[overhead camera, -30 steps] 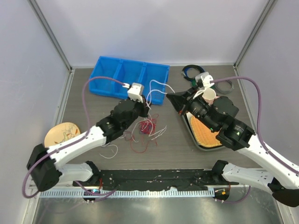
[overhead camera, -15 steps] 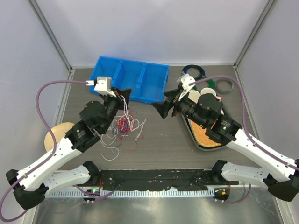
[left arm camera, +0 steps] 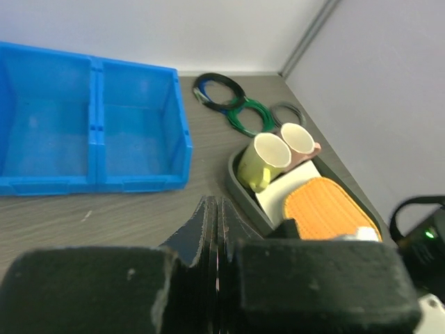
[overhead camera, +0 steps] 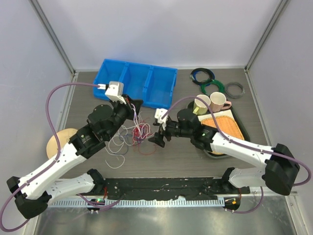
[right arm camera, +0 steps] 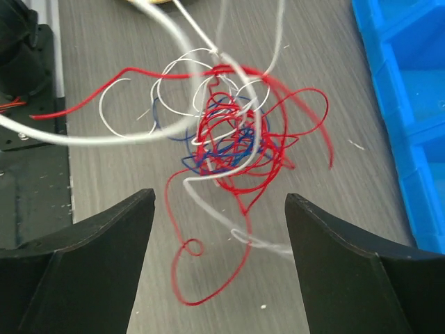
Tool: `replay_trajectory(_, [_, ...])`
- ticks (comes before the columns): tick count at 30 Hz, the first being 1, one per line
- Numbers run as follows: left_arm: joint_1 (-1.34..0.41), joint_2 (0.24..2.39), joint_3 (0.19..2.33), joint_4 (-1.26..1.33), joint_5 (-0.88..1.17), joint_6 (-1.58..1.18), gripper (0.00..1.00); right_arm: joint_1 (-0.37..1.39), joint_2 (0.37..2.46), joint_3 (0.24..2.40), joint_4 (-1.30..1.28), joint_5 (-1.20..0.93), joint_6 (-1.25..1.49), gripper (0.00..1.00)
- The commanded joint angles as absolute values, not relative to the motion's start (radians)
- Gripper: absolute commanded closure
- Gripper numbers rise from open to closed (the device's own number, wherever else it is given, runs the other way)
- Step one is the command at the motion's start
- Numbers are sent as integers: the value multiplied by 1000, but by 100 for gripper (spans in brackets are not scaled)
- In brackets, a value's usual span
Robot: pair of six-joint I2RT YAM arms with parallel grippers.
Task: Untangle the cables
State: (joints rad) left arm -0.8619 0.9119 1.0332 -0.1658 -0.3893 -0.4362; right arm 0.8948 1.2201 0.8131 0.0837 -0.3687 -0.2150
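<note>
The tangle of thin white, red and dark blue cables (overhead camera: 137, 131) lies at 9 o'clock of the right gripper (overhead camera: 157, 139), whose fingers are spread wide. The left gripper (overhead camera: 135, 105), at the tangle's 12 o'clock, is pressed together and seems to pinch its white strands. The right gripper would do best to grasp one outer red loop and draw it gently toward 3 o'clock.

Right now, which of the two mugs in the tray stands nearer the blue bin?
The yellow mug; the pink mug stands beside it, on the side away from the blue bin.

Nearest white strands of the cables (right arm camera: 229, 149) blur across the right wrist view, seemingly lifted, tops cut off.
</note>
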Motion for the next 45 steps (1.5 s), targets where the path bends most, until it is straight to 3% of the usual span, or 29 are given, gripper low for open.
replay_trajectory(1, [-864, 894, 1009, -149, -256, -466, 100, 894, 1281, 864, 259, -333, -278, 19])
replay_trajectory(7, [-865, 905, 1006, -156, -219, -485, 100, 894, 1423, 909, 357, -298, -239, 19])
replay_trajectory(10, [-864, 905, 1009, -166, -221, -482, 100, 894, 1483, 960, 312, -345, -239, 27])
replay_trajectory(11, [-864, 900, 1009, -167, -225, -480, 100, 894, 1492, 971, 293, -356, -238, 46])
replay_trajectory(13, [-864, 897, 1011, -176, -259, -476, 100, 894, 1503, 974, 258, -370, -220, 72])
replay_trajectory(14, [-864, 896, 1011, -181, -284, -474, 100, 893, 1502, 963, 265, -364, -206, 93])
replay_trajectory(15, [-865, 891, 1011, -192, -337, -469, 100, 894, 1497, 951, 287, -345, -192, 99])
replay_trajectory(22, [-845, 928, 1022, -350, -855, -494, 100, 887, 1405, 737, 316, 82, -2, 99])
replay_trajectory(24, [-806, 924, 997, -371, -871, -509, 100, 874, 1367, 692, 273, 225, 122, 99])
replay_trajectory(28, [-522, 885, 959, -417, -717, -593, 100, 774, 1276, 547, 190, 336, 355, 99])
replay_trajectory(33, [-336, 887, 954, -469, -628, -657, 100, 703, 1125, 425, 241, 224, 434, 99])
replay_trajectory(39, [-321, 937, 1006, -466, -569, -632, 100, 703, 1055, 400, 281, 120, 393, 98])
replay_trajectory(42, [-321, 971, 1029, -434, -514, -617, 100, 703, 1084, 377, 370, -75, 358, 91])
replay_trajectory(45, [-321, 1018, 1071, -411, -445, -600, 100, 709, 1143, 393, 393, -199, 333, 76])
